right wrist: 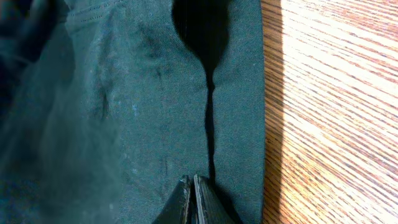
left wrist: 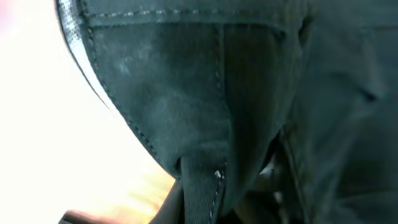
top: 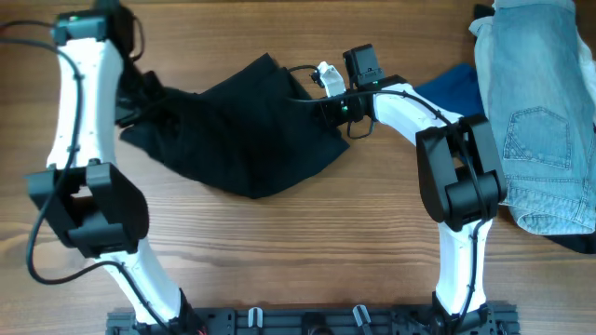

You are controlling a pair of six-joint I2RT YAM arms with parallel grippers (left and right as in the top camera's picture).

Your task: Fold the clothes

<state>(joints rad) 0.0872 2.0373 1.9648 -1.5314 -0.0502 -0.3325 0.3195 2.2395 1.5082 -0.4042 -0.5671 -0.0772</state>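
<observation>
Table (top: pixel 279 242): wood, grain running side to side. We get the whole top from overhead only; right wrist cam catches just a sunlit strip along its right side.
Clothes (top: pixel 237 130): black, bunched in a rough triangle at centre-left of the table, betw. the two arms. From overhead we read the outline but no detail. The wrist cams give the reverse: weave, seams and stitching close up, no outline.
Jeans (top: pixel 540 102): light-blue denim, far right of the table, a back pocket facing up, well apart from the clothes. Overhead only.
Left arm (top: pixel 79 102): white links w/ black joints, reaching up the left side and bending back in over the clothes' left end.
Right arm (top: pixel 410 107): same build, reaching in from the right to the clothes' upper right corner.
Blue cloth (top: pixel 456 88): dark-ish blue, poking out beside the jeans' left edge, partly behind the right arm. Overhead only.
Right gripper (top: pixel 323 88): at the clothes' right corner. Overhead hides the tips. Right wrist cam shows the fingers (right wrist: pixel 183 202) pressed together, pinching the black fabric where two folds meet in a narrow slit.
Left gripper (top: pixel 140 91): buried in dark fabric from overhead. Left wrist cam is filled w/ black cloth right up at the lens, dark fingertips just visible at the bottom edge, pinching the cloth.
Waistband (left wrist: pixel 71 25): pale grey strip along a stitched edge, upper left, left wrist cam only.
</observation>
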